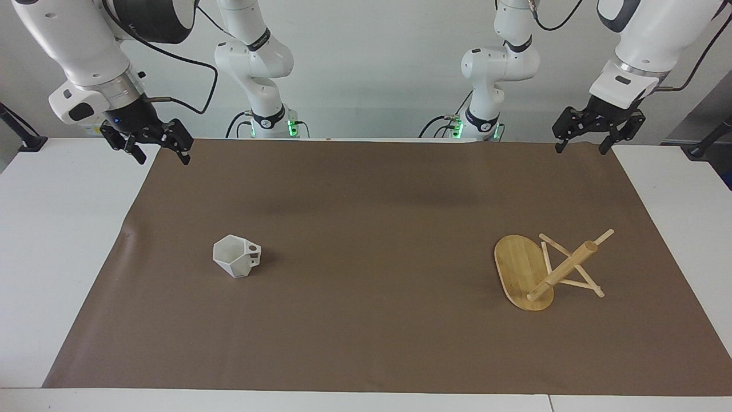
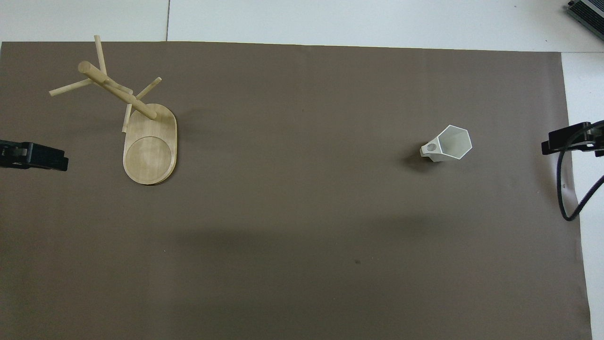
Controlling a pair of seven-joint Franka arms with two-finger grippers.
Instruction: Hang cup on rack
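Note:
The white faceted cup [image 1: 236, 256] stands mouth up on the brown mat toward the right arm's end, its handle pointing toward the left arm's end; it also shows in the overhead view [image 2: 447, 144]. The bamboo rack [image 1: 523, 274] stands on its oval base toward the left arm's end, post and pegs bare, and shows in the overhead view [image 2: 150, 151] too. My right gripper [image 1: 162, 155] hangs open and empty over the mat's right end. My left gripper [image 1: 580, 147] hangs open and empty over the left end. Both are far from cup and rack.
The brown mat [image 1: 366, 320] covers most of the white table [image 1: 63, 240]. A black cable [image 2: 564, 189] hangs from the right arm over the mat's edge. The mat between cup and rack is bare.

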